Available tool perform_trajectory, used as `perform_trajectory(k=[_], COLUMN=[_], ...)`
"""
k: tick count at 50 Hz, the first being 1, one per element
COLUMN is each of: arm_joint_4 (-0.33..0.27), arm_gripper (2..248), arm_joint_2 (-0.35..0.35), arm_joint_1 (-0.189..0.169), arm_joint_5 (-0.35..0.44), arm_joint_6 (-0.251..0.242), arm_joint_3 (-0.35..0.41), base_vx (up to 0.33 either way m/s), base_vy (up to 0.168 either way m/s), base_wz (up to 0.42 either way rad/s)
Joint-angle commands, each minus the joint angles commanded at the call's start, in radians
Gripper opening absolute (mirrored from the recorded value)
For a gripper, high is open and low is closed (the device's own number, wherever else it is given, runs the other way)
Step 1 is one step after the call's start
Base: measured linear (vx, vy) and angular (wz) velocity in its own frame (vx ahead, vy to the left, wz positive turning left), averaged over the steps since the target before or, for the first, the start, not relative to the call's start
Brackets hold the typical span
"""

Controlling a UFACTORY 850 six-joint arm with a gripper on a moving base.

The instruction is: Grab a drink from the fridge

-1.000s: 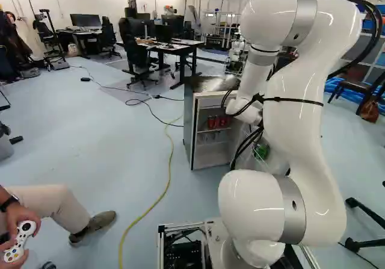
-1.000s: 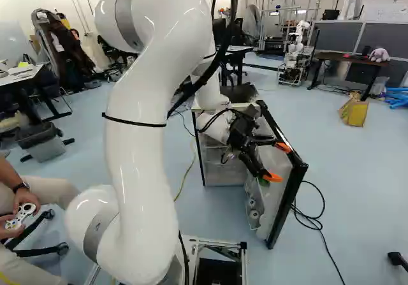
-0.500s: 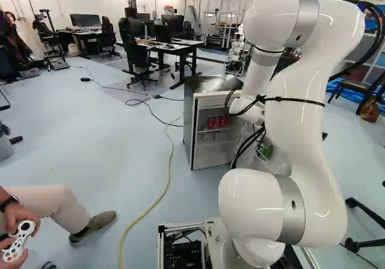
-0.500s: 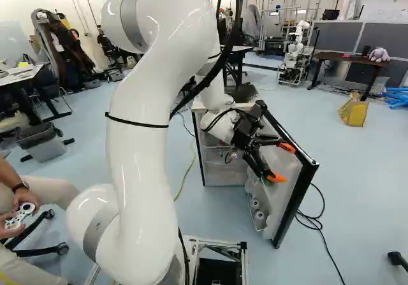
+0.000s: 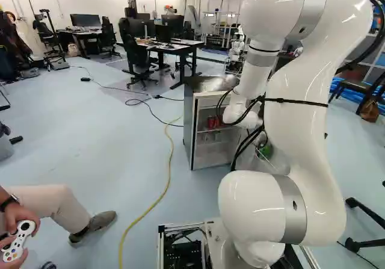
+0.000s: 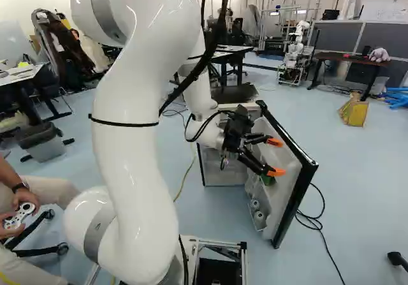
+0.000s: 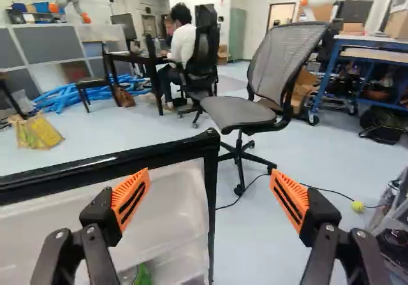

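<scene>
My gripper (image 6: 275, 157) is in front of the inner side of the swung-out fridge door (image 6: 290, 173) in the right base view. The wrist view shows the gripper (image 7: 211, 186) open, its orange pads far apart and nothing gripped; the door's black corner (image 7: 209, 138) rises between them, ahead. A green item (image 7: 143, 275) lies in the door's clear shelf, low by one finger. In the left base view the fridge (image 5: 189, 127) stands open, a red can (image 5: 212, 123) on its upper shelf, partly behind my arm. Whether the gripper touches the door I cannot tell.
Beyond the door in the wrist view are an office chair (image 7: 245, 109), a black cable and a blue workbench (image 7: 331, 74). A yellow cable (image 5: 168, 173) crosses the floor left of the fridge. Another robot (image 6: 294, 52) stands far back.
The door has swung a little wider since a second ago. My arm first moved outward with it, then drew the gripper back toward the fridge, now covering more of the red cans. The base stayed put.
</scene>
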Motion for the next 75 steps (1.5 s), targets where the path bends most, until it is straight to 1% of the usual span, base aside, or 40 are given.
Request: perform_trajectory(k=[33, 45, 54, 75], arm_joint_4=[-0.350, -0.473, -0.568, -0.788], arm_gripper=[247, 247, 247, 247], arm_joint_2=[0.150, 0.188, 0.197, 0.198], arm_joint_1=[0.125, 0.164, 0.176, 0.178], arm_joint_5=[0.000, 0.000, 0.000, 0.000], arm_joint_6=[0.000, 0.000, 0.000, 0.000], arm_joint_3=[0.238, 0.292, 0.304, 0.306], base_vx=[0.000, 0.000, 0.000, 0.000], base_vy=[0.000, 0.000, 0.000, 0.000], base_wz=[0.000, 0.000, 0.000, 0.000])
